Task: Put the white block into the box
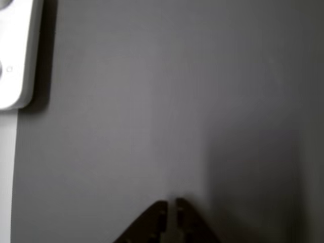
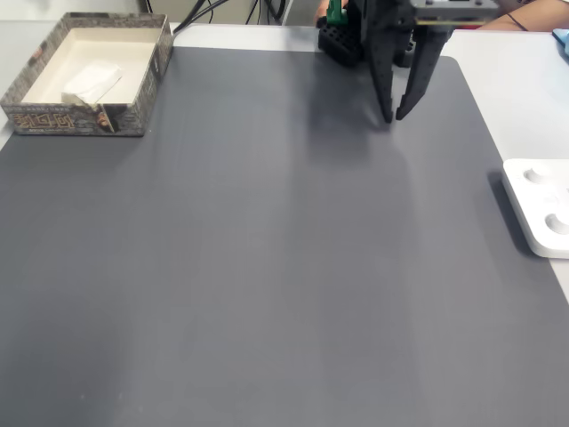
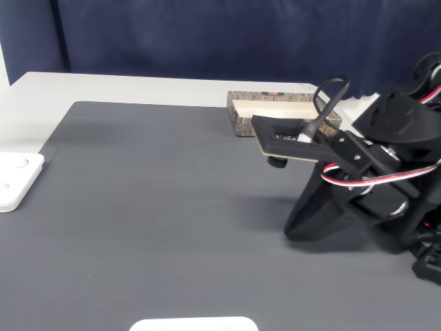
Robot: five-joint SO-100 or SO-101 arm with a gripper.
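Observation:
In a fixed view the box (image 2: 53, 116), with its speckled grey-brown rim and cream inside, stands at the far left corner of the grey mat. The white block (image 2: 92, 80) lies flat inside it. My gripper (image 2: 394, 117) hangs over the far right part of the mat, well away from the box, pointing down. Its dark fingers nearly meet at the tips, with nothing between them. In the other view the fingertips (image 1: 161, 206) poke in from the bottom edge over bare mat. In another fixed view the box (image 3: 241, 123) sits behind my arm.
A white rounded plate with round dimples (image 2: 538, 209) lies at the mat's right edge; it also shows as the plate (image 1: 15, 50) and the plate (image 3: 14, 181). Another white piece (image 3: 193, 324) sits at the near edge. A person's arm (image 2: 533, 18) rests beyond the table's far right corner.

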